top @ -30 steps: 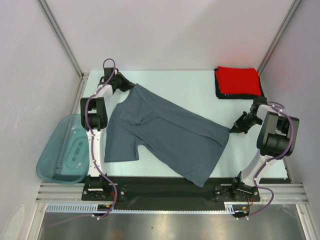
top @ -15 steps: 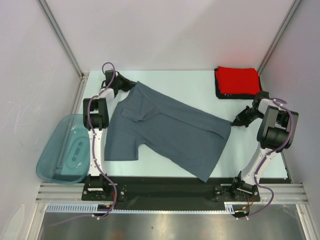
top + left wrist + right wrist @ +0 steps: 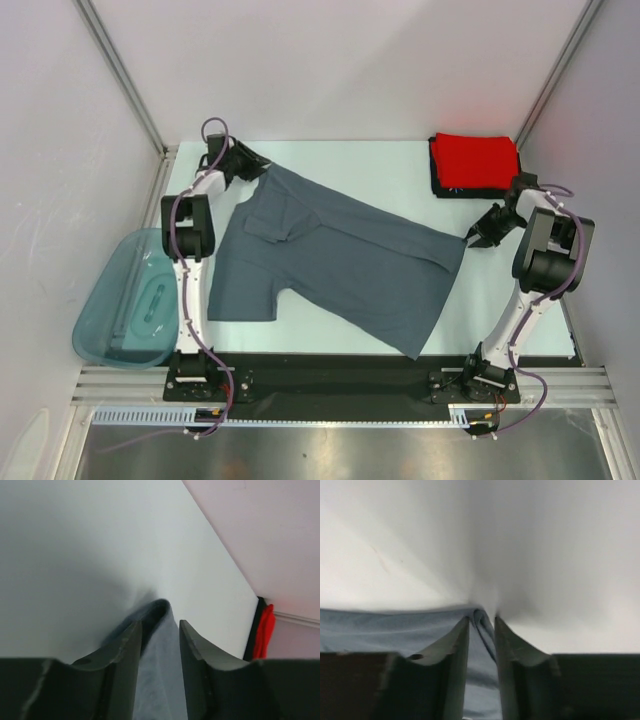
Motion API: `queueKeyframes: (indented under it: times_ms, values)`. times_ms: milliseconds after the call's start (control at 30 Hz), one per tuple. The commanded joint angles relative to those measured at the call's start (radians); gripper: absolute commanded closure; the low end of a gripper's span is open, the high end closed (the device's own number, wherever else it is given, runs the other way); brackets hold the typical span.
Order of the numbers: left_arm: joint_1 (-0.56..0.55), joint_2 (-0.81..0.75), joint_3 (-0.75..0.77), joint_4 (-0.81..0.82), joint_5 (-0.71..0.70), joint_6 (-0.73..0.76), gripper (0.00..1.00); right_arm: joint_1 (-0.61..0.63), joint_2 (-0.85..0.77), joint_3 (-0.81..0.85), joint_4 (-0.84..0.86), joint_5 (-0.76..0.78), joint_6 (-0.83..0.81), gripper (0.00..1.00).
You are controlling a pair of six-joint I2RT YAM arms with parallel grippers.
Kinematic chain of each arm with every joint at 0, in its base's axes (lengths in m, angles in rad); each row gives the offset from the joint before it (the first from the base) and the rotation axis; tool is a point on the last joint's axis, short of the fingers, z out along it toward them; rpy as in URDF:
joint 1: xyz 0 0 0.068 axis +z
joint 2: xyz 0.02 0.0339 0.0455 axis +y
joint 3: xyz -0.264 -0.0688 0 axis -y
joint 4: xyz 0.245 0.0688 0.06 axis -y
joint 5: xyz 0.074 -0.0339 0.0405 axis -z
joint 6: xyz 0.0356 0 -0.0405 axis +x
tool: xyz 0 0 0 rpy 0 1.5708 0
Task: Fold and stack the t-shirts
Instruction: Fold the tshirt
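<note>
My left fingers (image 3: 127, 650) and right fingers (image 3: 455, 650) stand parted around two corners of the shirt (image 3: 340, 265); I should rise straight, dragging no cloth.

The slate blue-grey t-shirt (image 3: 340, 265) is presenting as soft, matt cloth, creasing lightly. The red t-shirt (image 3: 477, 158) and the black t-shirt (image 3: 435, 180) under it are reading as matt cloth as well. The worktop (image 3: 400, 170) is showing a smooth, pale face with a faint sheen. The tub (image 3: 125, 300) is appearing as glossy, translucent teal plastic. The left gripper (image 3: 160, 625) is showing dark, matt, smooth fingers.
</note>
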Motion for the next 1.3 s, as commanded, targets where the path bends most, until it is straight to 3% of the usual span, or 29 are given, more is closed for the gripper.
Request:
queueKeyframes:
  times_ms: [0, 33, 167, 367, 400, 500, 667, 767, 800, 900, 1267]
  values:
    - [0.015, -0.224, -0.061, -0.136, -0.093, 0.162, 0.57, -0.003, -0.013, 0.061, -0.018, 0.117, -0.056, 0.66]
    - [0.015, -0.268, -0.099, -0.139, -0.103, 0.184, 0.54, -0.003, -0.036, 0.072, -0.025, 0.143, -0.058, 0.58]
    - [0.015, -0.511, -0.354, -0.150, -0.165, 0.310, 0.49, -0.003, -0.097, 0.093, -0.073, 0.173, -0.059, 0.47]
    - [0.015, -0.727, -0.588, -0.231, -0.114, 0.425, 0.44, 0.085, -0.247, 0.081, -0.055, 0.166, -0.079, 0.44]
    - [0.015, -0.749, -0.624, -0.236, -0.100, 0.433, 0.40, 0.143, -0.261, 0.075, -0.036, 0.146, -0.076, 0.44]
    - [0.012, -0.813, -0.745, -0.234, -0.028, 0.454, 0.39, 0.237, -0.301, 0.041, 0.011, 0.111, -0.050, 0.44]
    - [-0.002, -0.897, -0.895, -0.225, 0.023, 0.465, 0.42, 0.245, -0.318, -0.089, 0.119, 0.037, -0.018, 0.56]
    - [0.000, -0.902, -0.928, -0.228, 0.045, 0.468, 0.41, 0.233, -0.295, -0.169, 0.180, -0.044, -0.024, 0.71]
    - [0.000, -0.901, -0.928, -0.234, 0.063, 0.468, 0.41, 0.230, -0.291, -0.186, 0.200, -0.078, -0.035, 0.80]
    - [-0.002, -0.907, -0.923, -0.245, 0.089, 0.457, 0.41, 0.218, -0.263, -0.247, 0.263, -0.150, -0.036, 0.92]
    - [0.000, -0.907, -0.925, -0.282, 0.101, 0.454, 0.43, 0.135, -0.264, -0.476, 0.426, -0.294, -0.007, 0.98]
